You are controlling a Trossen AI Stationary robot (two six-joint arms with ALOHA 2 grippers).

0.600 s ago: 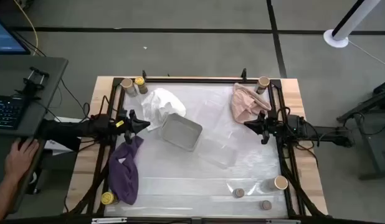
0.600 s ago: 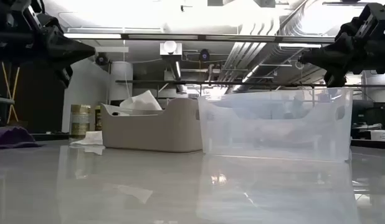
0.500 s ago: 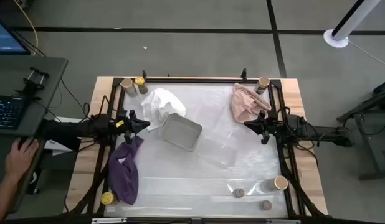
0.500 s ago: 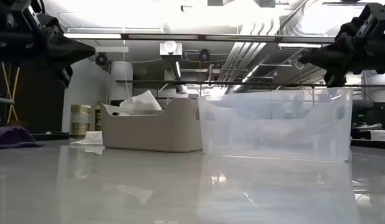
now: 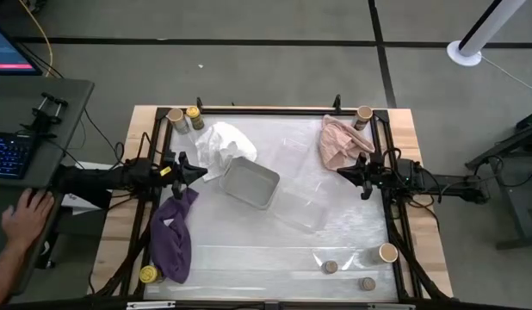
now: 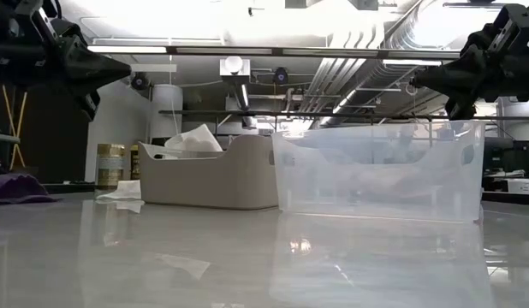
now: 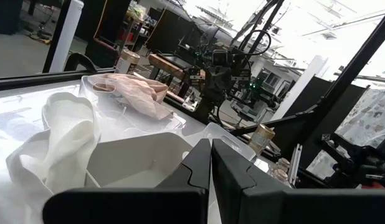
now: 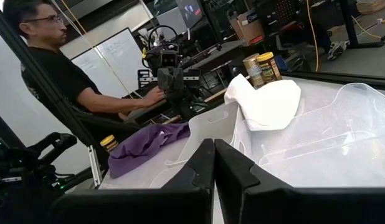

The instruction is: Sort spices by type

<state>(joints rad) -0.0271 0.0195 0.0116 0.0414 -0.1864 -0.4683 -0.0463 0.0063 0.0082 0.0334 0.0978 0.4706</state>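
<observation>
Both grippers hover above the table with fingers pressed together, holding nothing: the left gripper (image 5: 200, 171) at 9 o'clock, the right gripper (image 5: 342, 171) at 3 o'clock. Between them lie the grey tray (image 5: 249, 182) and a clear bin (image 5: 300, 211). Spice jars sit at the corners: a tan-topped jar (image 5: 175, 116) and a yellow-lidded jar (image 5: 194, 114) at 11 o'clock, another tan-topped jar (image 5: 363, 114) at 1, a yellow-lidded one (image 5: 147, 275) at 7 beside the purple cloth (image 5: 172, 237), and 1 tan-topped (image 5: 386, 253) plus 2 tiny brownish jars (image 5: 330, 267) at 5.
</observation>
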